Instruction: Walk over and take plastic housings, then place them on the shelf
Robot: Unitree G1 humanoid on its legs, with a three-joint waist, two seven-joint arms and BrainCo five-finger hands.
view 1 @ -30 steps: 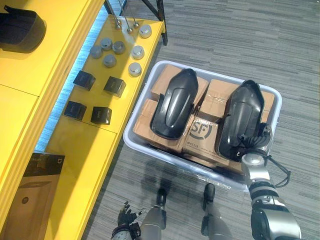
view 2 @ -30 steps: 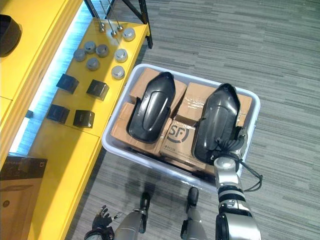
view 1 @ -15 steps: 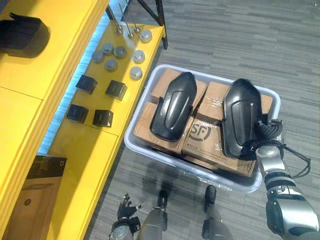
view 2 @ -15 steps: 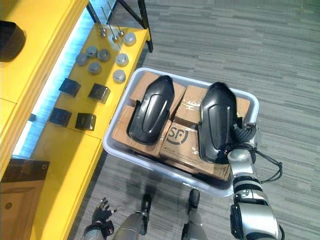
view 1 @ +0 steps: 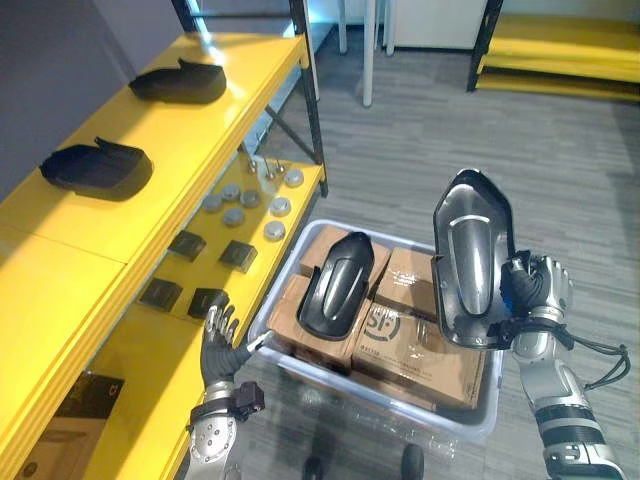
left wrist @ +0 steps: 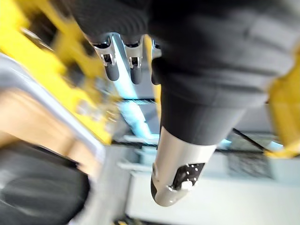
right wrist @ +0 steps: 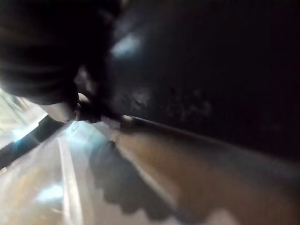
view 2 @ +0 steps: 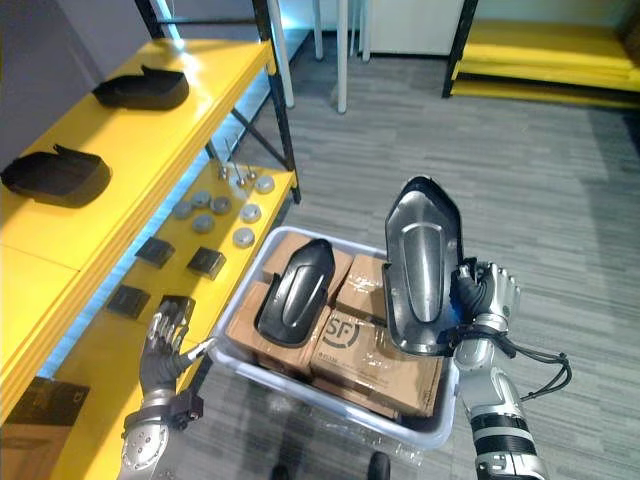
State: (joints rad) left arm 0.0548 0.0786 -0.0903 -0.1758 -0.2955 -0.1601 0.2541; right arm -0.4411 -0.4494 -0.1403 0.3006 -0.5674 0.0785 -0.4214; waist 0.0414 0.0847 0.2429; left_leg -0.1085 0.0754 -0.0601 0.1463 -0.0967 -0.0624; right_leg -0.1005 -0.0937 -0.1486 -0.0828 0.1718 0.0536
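Note:
My right hand (view 1: 536, 290) is shut on the edge of a glossy black plastic housing (view 1: 471, 256) and holds it upright above the right side of the white bin (view 1: 398, 404). The same housing (right wrist: 211, 61) looms dark in the right wrist view. A second black housing (view 1: 336, 285) lies on the cardboard boxes (view 1: 418, 345) inside the bin. Two more housings, one (view 1: 96, 168) nearer and one (view 1: 180, 82) farther, rest on the yellow shelf's top level (view 1: 190, 130). My left hand (view 1: 218, 345) is open with spread fingers beside the bin's left corner, holding nothing.
The shelf's lower level carries several grey round caps (view 1: 250, 200), small black boxes (view 1: 238, 255) and a brown carton (view 1: 50, 455). A dark shelf post (view 1: 305, 90) stands behind the bin. Another yellow shelf (view 1: 560, 50) sits far right across grey carpet.
The camera has tilted up. My right hand closed on the right-hand housing and lifted it off the boxes to stand upright. My left hand rose beside the bin.

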